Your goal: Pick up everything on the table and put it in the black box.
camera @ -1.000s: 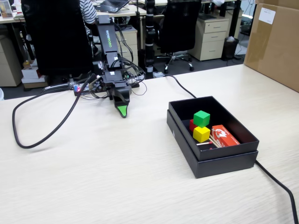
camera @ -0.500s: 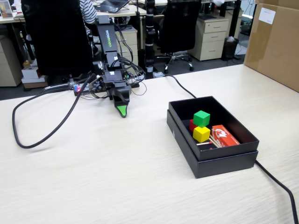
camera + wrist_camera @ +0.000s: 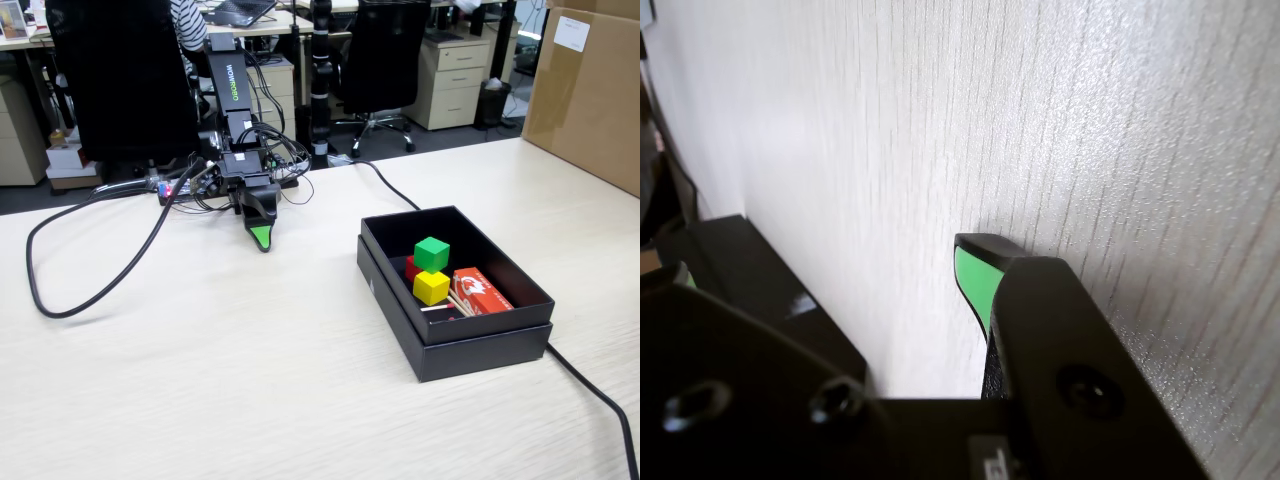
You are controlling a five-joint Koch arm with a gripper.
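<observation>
On the table, fixed view: arm folded low at the far side of the table (image 3: pixel 200 380), well apart from the black box (image 3: pixel 480 345) to its right.
Gripper: the gripper (image 3: pixel 261 238) points down with its green tip at the table top; it grasps nothing, and only one tip shows, so I cannot tell how far the jaws are apart.
Box contents: green cube (image 3: pixel 432 254) sits on top, yellow cube (image 3: pixel 431 288) just in front of it, red cube (image 3: pixel 411 268) mostly hidden behind them; a red-and-white packet (image 3: pixel 480 292) lies beside the cubes.
Cables: a black cable (image 3: pixel 100 270) loops across the table on the left.
Background: brown carton (image 3: pixel 590 95) at far right.
Wrist view, gripper: one green-faced jaw tip (image 3: pixel 975 275) over bare table (image 3: pixel 1090 120); nothing held.
Wrist view, box: black box (image 3: pixel 750 270) at left.
</observation>
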